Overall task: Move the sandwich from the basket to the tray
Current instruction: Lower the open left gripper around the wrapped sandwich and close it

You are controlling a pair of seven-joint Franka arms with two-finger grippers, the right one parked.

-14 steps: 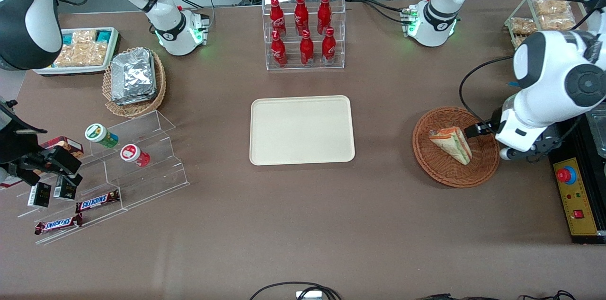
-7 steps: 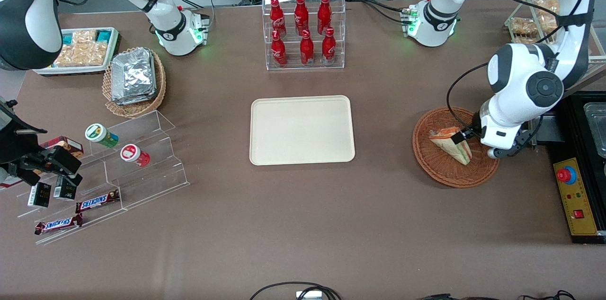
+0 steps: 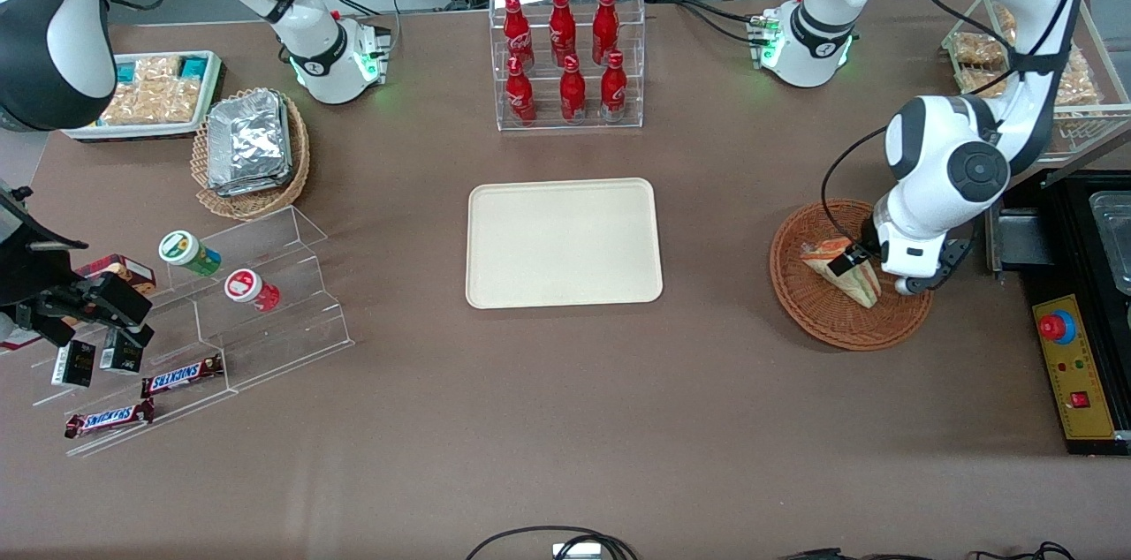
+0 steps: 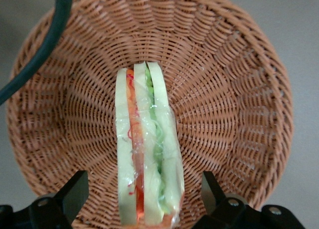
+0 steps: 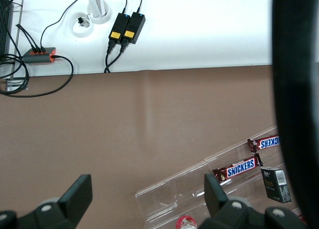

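The sandwich (image 3: 841, 270) (image 4: 145, 149), a clear-wrapped wedge of white bread with orange, red and green layers, lies in the round reddish-brown wicker basket (image 3: 813, 313) (image 4: 239, 89) toward the working arm's end of the table. My gripper (image 3: 861, 264) (image 4: 144, 196) hangs over the basket with its fingers (image 4: 75, 191) open, one on each side of the sandwich and clear of it. The cream-beige tray (image 3: 564, 242) sits at the table's middle with nothing on it.
A clear rack of red bottles (image 3: 565, 56) stands farther from the camera than the tray. A tan basket of foil packs (image 3: 250, 155), a white snack tray (image 3: 150, 92) and an acrylic step shelf (image 3: 221, 321) lie toward the parked arm's end. A black control box (image 3: 1080, 374) sits beside the basket.
My gripper has come down lower over the basket and now straddles the sandwich. The sandwich has not moved.
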